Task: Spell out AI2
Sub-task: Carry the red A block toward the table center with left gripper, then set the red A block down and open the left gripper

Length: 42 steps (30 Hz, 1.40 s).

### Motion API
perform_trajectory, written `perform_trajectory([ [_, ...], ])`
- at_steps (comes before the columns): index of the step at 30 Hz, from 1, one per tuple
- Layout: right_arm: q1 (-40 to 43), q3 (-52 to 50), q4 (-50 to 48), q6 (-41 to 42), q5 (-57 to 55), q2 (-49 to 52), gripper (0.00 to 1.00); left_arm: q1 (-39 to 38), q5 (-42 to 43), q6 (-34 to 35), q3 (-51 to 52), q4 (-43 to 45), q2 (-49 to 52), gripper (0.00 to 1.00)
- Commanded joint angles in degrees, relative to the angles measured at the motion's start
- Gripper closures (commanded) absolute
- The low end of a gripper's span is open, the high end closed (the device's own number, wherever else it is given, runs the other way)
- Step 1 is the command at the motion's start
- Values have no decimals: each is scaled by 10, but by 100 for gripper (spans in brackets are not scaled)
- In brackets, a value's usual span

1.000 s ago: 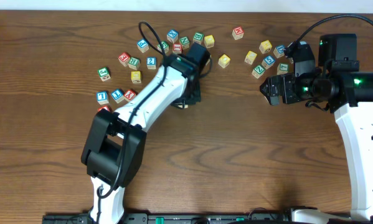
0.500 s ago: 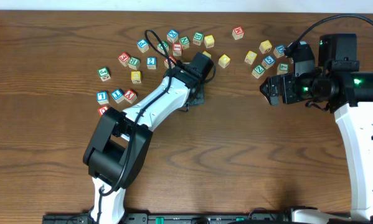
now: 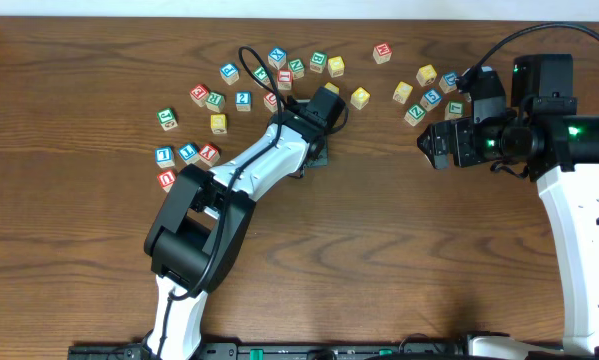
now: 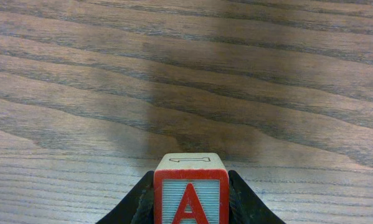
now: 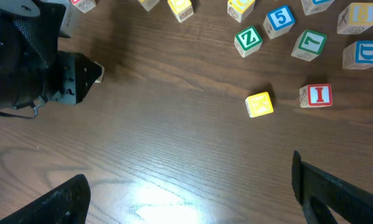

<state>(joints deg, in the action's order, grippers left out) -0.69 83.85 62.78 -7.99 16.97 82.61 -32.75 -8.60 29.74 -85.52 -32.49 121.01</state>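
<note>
Left hand (image 3: 315,156) pinches A cube (image 4: 190,186) over the worktop (image 3: 379,250). The 2 cube (image 3: 243,100), at its ten o'clock, and I cube (image 5: 316,96) lie unplaced. Right hand (image 3: 431,144) is spread, empty.

1. The worktop (image 4: 174,74) was dark wood-grain, smooth, with a low sheen.
2. The A cube (image 4: 190,193) was pale bare wood with a red painted frame, matt.
3. The left hand (image 4: 191,208) had fingers (image 4: 136,205) of matt black plastic.
4. The left arm (image 3: 251,162) wore smooth white shells, slightly glossy, with black joints.
</note>
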Motion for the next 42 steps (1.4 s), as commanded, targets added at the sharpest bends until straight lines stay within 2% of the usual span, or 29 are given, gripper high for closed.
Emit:
perform_trajectory([
  [1,3,12,0,-4,5,0,1,0,-11,-14,3,-2,12,76],
  [8,3,12,0,-4,5,0,1,0,-11,-14,3,3,12,75],
  [15,3,12,0,-4,5,0,1,0,-11,-14,3,2,12,59],
  [22,3,12,0,-4,5,0,1,0,-11,-16,1,2,6,56],
  [29,3,12,0,-4,5,0,1,10,-11,-56,-26,-10,-49,55],
  [33,3,12,0,-4,5,0,1,21,-11,-56,-29,-4,-95,51],
  [42,3,12,0,-4,5,0,1,60,-11,-66,-29,-30,-183,51],
])
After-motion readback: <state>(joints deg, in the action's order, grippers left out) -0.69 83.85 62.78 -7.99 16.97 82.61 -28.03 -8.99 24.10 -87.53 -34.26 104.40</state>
